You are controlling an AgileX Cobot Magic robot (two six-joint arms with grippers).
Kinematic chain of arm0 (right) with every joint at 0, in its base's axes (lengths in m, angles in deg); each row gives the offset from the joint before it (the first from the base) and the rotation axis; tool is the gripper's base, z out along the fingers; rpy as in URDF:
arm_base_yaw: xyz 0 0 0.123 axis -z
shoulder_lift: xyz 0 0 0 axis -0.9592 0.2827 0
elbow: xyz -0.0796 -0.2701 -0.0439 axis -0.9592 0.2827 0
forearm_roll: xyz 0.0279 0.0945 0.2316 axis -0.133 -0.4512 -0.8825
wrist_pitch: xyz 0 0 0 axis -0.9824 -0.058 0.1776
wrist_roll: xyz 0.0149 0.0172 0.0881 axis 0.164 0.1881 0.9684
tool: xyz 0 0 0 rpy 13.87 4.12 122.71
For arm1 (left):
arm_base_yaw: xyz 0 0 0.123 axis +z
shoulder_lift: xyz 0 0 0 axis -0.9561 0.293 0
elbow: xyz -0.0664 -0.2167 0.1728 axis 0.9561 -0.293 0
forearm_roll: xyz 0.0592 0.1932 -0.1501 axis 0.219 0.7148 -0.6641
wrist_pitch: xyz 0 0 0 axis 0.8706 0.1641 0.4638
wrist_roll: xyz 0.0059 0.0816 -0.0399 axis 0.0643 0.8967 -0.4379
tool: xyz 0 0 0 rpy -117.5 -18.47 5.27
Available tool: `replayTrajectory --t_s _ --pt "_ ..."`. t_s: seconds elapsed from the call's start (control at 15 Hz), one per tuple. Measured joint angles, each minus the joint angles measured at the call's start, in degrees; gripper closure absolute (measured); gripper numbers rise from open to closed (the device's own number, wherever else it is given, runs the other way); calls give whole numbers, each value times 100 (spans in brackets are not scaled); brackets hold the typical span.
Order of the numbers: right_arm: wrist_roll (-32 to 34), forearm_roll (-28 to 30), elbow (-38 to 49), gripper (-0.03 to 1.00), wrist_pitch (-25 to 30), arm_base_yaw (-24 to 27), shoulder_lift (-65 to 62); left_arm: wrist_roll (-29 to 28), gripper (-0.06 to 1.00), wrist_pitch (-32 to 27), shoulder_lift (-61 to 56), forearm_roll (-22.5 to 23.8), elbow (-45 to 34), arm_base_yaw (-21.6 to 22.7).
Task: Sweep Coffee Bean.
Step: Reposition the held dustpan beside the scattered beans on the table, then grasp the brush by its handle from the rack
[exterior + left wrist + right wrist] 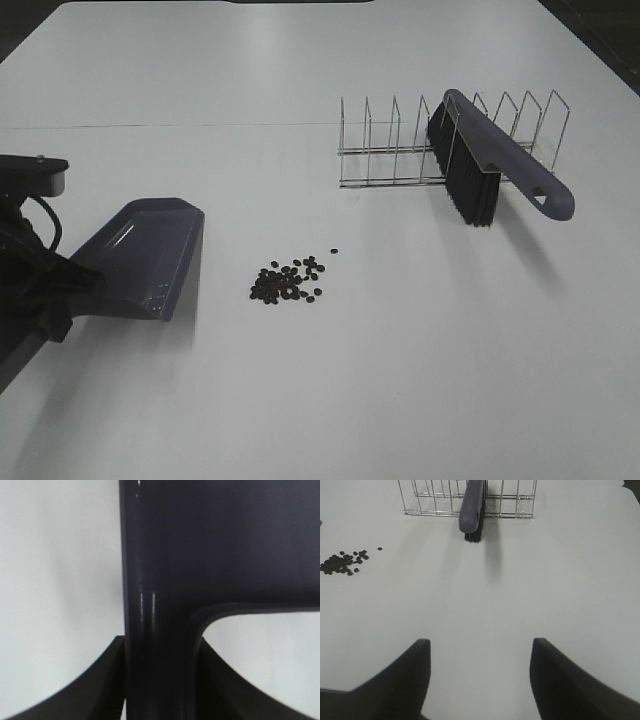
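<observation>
My left jaws are clamped on the handle of the dustpan (140, 255), whose lip hangs above the bench (400, 390) facing the coffee beans (288, 283). The beans lie in a loose heap near that lip, with a stray or two on the far side and none in the pan that I can see. My right jaws stand apart and empty, well short of the brush (490, 160), which leans untouched in the wire rack (385, 150). I judge only the pan is gripped; setting it down, fetching the brush and sweeping are still to do
</observation>
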Motion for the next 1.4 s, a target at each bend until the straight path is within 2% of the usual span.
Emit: replayTrajectory --t_s 0.33,0.67,0.73,0.8,0.93,1.0,1.2,1.33,1.4 --pt "0 0 0 43 0 0 0 6 62 659 0 0 -384 0" --pt "0 0 0 43 0 0 0 6 62 785 0 0 -395 0" --pt "0 0 0 40 0 0 0 6 62 785 0 0 -395 0" --pt "0 -11 0 32 0 0 0 6 62 785 0 0 -395 0" --pt "0 -115 0 7 0 0 0 6 62 785 0 0 -395 0" --pt "-40 -155 0 2 0 0 0 6 62 785 0 0 -395 0" --pt "-149 -665 -241 -2 109 0 550 6 62 785 0 0 -395 0" --pt "-149 -980 -476 -2 178 0 1392 6 62 785 0 0 -395 0" --pt "-149 -1209 -837 -2 189 0 2395 6 62 785 0 0 -395 0"
